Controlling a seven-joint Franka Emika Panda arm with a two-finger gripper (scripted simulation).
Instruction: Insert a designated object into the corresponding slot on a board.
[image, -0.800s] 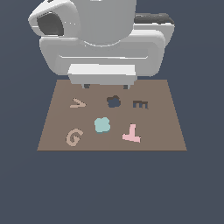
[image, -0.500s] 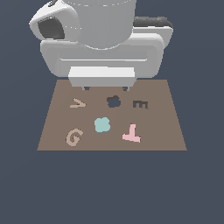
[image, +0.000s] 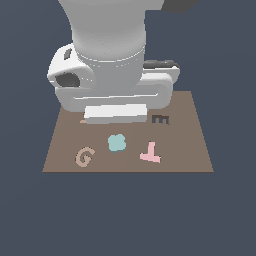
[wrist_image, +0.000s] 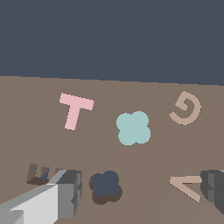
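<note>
The pale teal clover piece (image: 117, 143) lies flat on the brown board (image: 190, 150), near its front middle; it also shows in the wrist view (wrist_image: 133, 127). The dark navy clover slot (wrist_image: 105, 184) shows only in the wrist view, between the two fingers and nearer the gripper than the teal piece; in the exterior view the arm hides it. My gripper (wrist_image: 140, 192) is open and empty, above the board over the slot area, with one finger (wrist_image: 65, 192) by the E cutout and the other finger (wrist_image: 214, 188) by the tan V.
A pink T piece (image: 150, 153) lies to the exterior view's right of the teal piece, and a tan G (image: 85, 157) to its left. The dark E cutout (image: 160, 119) sits behind the T. A tan V (wrist_image: 187, 186) shows in the wrist view.
The arm has come forward and down over the board. Its hand now hides the slot and the V in the exterior view. The pieces have not moved.
</note>
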